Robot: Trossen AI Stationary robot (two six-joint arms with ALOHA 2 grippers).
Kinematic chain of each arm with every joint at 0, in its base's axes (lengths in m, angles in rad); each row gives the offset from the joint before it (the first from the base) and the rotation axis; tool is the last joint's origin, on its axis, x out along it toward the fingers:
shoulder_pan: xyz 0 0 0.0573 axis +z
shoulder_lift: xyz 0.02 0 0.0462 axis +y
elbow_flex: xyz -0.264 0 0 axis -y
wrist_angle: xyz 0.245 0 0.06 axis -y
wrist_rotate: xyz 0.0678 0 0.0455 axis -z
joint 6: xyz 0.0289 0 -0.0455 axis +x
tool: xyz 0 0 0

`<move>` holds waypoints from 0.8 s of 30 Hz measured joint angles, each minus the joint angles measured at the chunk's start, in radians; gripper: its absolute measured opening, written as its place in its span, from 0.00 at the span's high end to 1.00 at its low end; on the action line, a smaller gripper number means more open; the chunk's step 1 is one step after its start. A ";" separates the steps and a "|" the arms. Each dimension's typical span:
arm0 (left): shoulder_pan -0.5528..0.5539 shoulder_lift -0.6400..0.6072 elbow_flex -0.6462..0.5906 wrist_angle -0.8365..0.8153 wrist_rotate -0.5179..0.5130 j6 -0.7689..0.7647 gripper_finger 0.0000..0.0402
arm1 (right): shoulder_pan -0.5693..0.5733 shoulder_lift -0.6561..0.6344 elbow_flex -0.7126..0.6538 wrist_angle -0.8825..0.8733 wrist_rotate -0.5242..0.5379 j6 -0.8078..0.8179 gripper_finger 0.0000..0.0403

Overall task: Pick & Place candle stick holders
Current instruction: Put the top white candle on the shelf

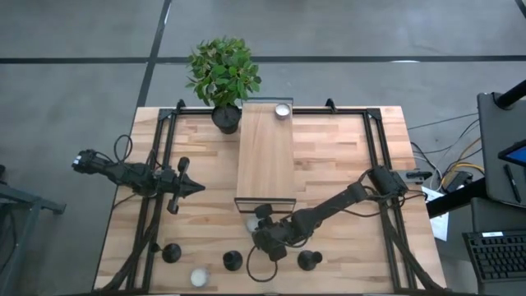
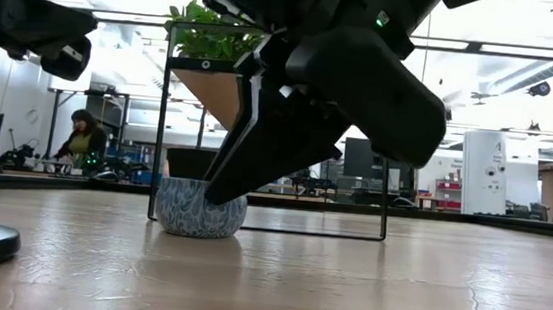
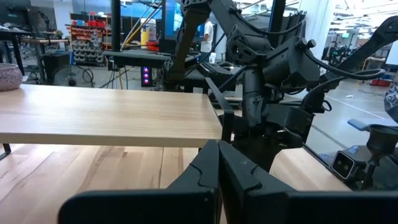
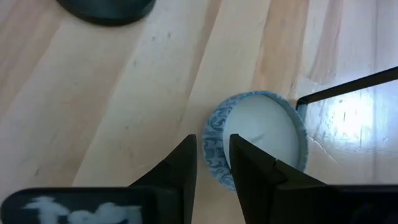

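Three black candle stick holders stand on their round bases near the table's front edge (image 1: 171, 252), (image 1: 233, 261), (image 1: 308, 260). One base shows in the right wrist view (image 4: 106, 9). My right gripper (image 1: 261, 228) is low over a blue-patterned tealight (image 4: 261, 134), which sits on the table by the shelf's near end. Its fingers are a narrow gap apart, astride the tealight's rim (image 4: 211, 155). My left gripper (image 1: 196, 187) is shut and empty, held above the table left of the shelf. My right gripper slants down at the tealight, one fingertip (image 4: 186, 162) outside its patterned wall and the other (image 4: 245, 162) over the wax. I cannot tell whether either finger touches it. The tealight sits flat on the table (image 2: 199, 209).
A raised wooden shelf (image 1: 265, 156) on a black wire frame runs down the table's middle, with a tealight (image 1: 282, 110) at its far end. A potted green plant (image 1: 223, 78) stands at the far edge. Another tealight (image 1: 198, 278) lies at the front left.
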 joint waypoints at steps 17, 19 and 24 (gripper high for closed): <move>0.000 0.000 0.000 0.000 0.000 0.000 1.00 | 0.017 0.000 -0.007 -0.004 -0.026 -0.002 0.97; 0.000 0.000 0.000 0.000 0.000 0.000 1.00 | 0.029 0.000 0.008 -0.014 -0.027 -0.002 0.97; 0.000 0.000 0.000 0.000 0.000 0.000 1.00 | 0.050 0.000 0.073 -0.076 -0.072 0.013 0.98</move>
